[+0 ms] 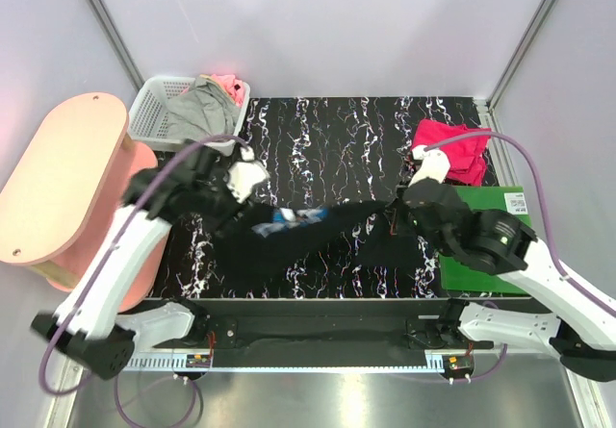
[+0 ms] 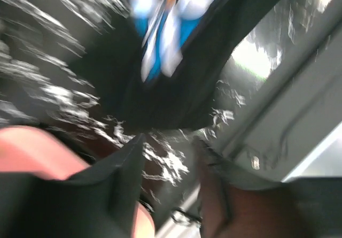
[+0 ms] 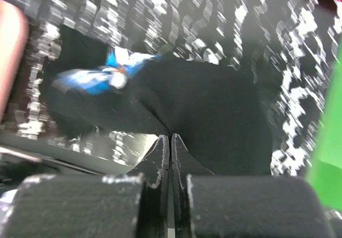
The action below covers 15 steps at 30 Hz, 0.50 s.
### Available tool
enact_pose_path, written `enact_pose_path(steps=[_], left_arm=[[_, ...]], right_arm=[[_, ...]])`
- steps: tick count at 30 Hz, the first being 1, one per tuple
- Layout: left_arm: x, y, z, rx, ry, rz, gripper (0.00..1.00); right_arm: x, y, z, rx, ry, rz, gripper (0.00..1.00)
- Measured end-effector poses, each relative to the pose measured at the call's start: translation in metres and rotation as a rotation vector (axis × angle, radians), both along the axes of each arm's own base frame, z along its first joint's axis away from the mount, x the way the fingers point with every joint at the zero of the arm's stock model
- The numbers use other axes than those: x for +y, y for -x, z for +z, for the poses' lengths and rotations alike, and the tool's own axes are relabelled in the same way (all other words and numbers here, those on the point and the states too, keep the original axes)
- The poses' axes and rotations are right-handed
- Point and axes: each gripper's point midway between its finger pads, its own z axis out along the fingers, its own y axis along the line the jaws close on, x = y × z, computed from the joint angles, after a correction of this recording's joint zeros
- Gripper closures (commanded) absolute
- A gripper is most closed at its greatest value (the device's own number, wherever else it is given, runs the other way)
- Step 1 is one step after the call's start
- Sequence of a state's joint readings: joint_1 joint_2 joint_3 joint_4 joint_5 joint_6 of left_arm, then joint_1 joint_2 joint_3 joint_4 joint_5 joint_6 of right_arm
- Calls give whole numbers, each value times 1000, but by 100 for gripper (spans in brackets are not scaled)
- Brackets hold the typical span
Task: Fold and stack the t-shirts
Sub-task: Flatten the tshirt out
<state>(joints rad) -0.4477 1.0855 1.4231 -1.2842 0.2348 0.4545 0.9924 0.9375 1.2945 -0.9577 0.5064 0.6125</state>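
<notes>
R end effector: fingers pressed flat together, clenched on a pinch of the black t-shirt; cloth creases run straight into the tips. Shirt spreads fwd of it & to both sides. It looks raised at the pinched end, w/ the rest draped on the black marbled tabletop. Daisy print, blue-white w/ orange centre, sits fwd-left of the R tips, toward the shirt's other end. Green board lies flat just right of the R end effector; can't tell if the shirt edge touches it.

L end effector: released, fingers apart, nothing btwn them, only tabletop showing in the gap. Black t-shirt hangs just ahead of the L tips, daisy print beyond that edge. This wrist view is v. blurred, so contact can't be told.

From above, the shirt runs as a long dark band btwn the two end effectors, print nearer the L one.

Farther out, the crimson-pink t-shirt is bunched on the tabletop beyond the R end effector & slightly right, well apart from the black one. White lattice basket stands beyond-left of the L end effector at the tabletop's far corner, holding grey cloth & a pink item. Pink oval stand is left of the L arm.
</notes>
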Motion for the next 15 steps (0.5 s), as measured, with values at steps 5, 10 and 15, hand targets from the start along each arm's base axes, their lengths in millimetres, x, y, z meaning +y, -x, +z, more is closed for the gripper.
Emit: enact_pose_path(steps=[5,10,15], left_arm=[[7,12,-76,248,-147,-36,34],[15,-10,-70,127,-177,6,37],[20,-41,-92,110,-239,83,38]], right_arm=[[-9,2,-38,125,149,-58,100],[-13,5,-55,194,218,-93,100],[-14,7,-63,231,230,-116,62]])
